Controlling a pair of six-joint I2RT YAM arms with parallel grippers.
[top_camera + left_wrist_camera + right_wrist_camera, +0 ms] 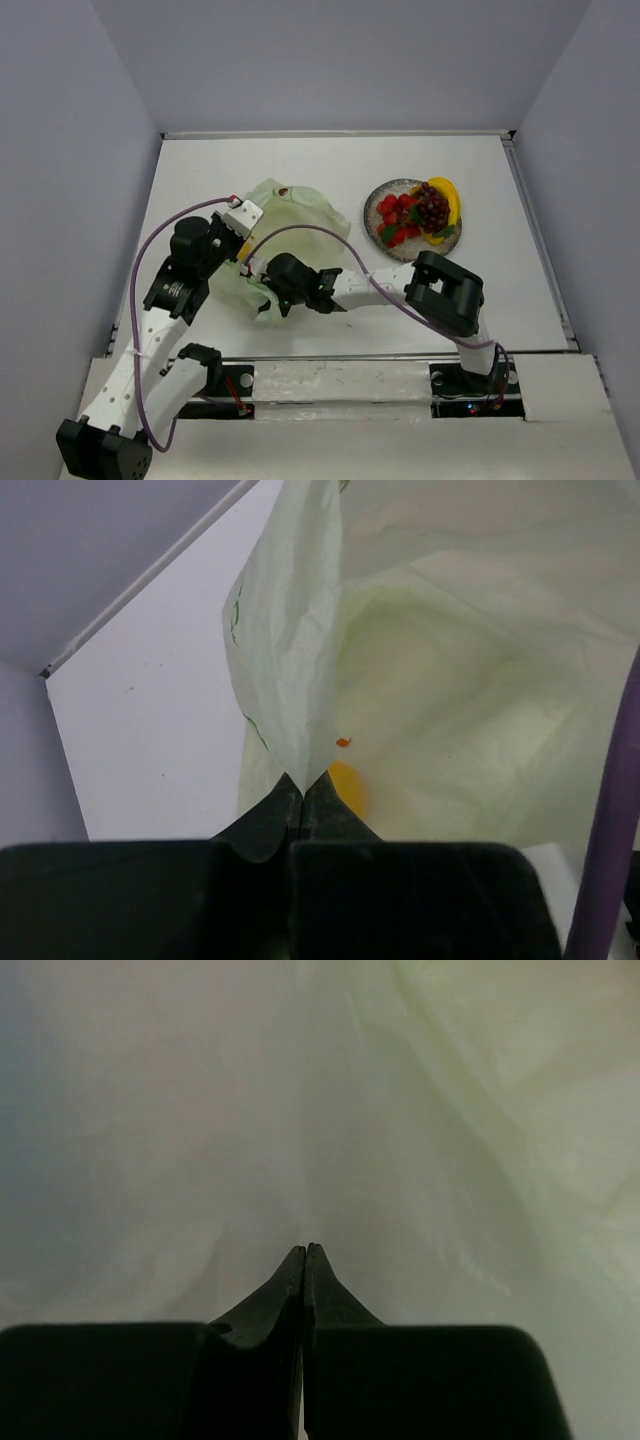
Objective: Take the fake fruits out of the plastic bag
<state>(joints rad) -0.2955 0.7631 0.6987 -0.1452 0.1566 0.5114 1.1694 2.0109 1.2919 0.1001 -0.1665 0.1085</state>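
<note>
**Fruit Blurred Behind Film**

Just past the left gripper [303, 778]'s closed jaws, a yellow fruit [347, 786] shows only as a blur through the plastic bag [450, 630], partly behind one finger. Ahead of the right gripper [304, 1250]'s jaws lies hazy film; whether any is pinched is unclear.

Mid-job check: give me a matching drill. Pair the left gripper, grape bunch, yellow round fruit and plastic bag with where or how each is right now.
1 left gripper
2 grape bunch
3 yellow round fruit
4 plastic bag

A on the grey plate
B seen through the bag film
C shut on the bag's edge
D left of the plate

Pairs: 1-C, 2-A, 3-B, 4-D
</note>
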